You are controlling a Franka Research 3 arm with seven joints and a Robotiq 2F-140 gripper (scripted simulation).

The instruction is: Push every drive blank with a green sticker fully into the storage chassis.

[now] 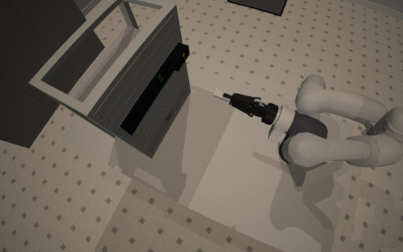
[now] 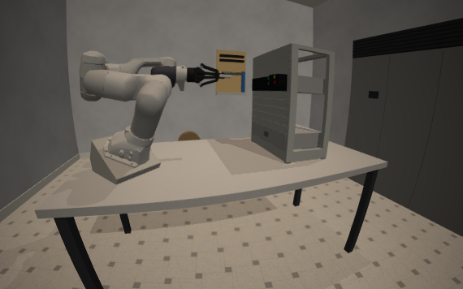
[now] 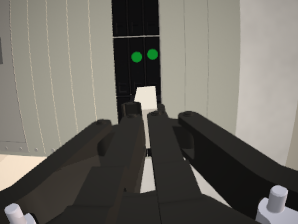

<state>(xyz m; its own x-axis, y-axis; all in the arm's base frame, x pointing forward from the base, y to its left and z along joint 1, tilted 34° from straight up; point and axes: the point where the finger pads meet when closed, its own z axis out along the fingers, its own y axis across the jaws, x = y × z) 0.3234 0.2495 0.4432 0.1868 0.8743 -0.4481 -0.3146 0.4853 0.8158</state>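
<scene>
Closed tool held clear of the rack front, level with the drive row.

Ahead of the tool stands the grey open-frame metal rack [image 2: 291, 101] on the pale bench [image 2: 202, 179]; its black storage chassis strip [image 1: 148, 99] carries two green round stickers [image 3: 144, 56] straight ahead. The black two-finger tool [image 1: 226, 95] is shut on a pale stick-like piece that juts out ahead of the fingertips. Open air separates fingertips from the rack.
</scene>
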